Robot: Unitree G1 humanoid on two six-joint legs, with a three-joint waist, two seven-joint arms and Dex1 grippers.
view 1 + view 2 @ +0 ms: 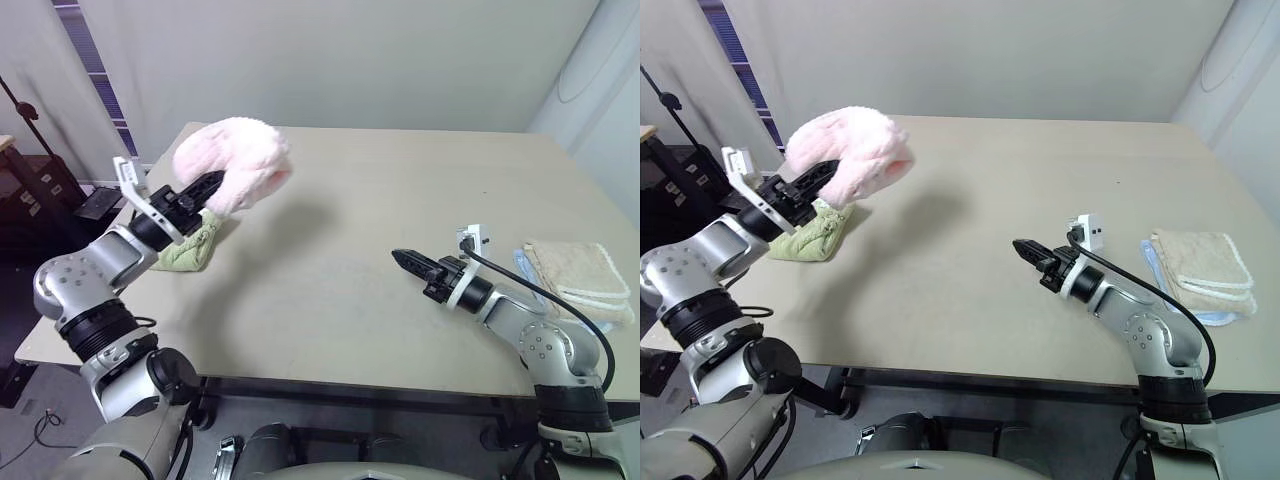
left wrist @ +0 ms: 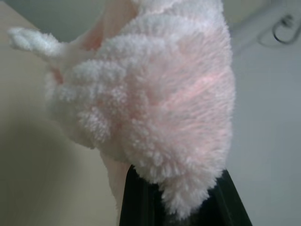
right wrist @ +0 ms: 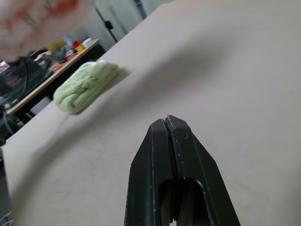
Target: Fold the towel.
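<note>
The towel (image 1: 238, 160) hangs bunched above the green towel (image 1: 192, 247), the left hand (image 1: 205, 186) clamped on its fluffy bulk; soft, light and floppy, better pinched by a stitched corner. Across the tabletop (image 1: 340, 260), the right hand (image 1: 410, 260) waits, fingers together, empty.

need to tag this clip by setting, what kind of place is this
Probably a lab or robot test room, not a home: a bare beige work table carries only practice towels, a folded light green towel and a beige and pale blue stack, with a cluttered equipment bench beyond it.
</note>
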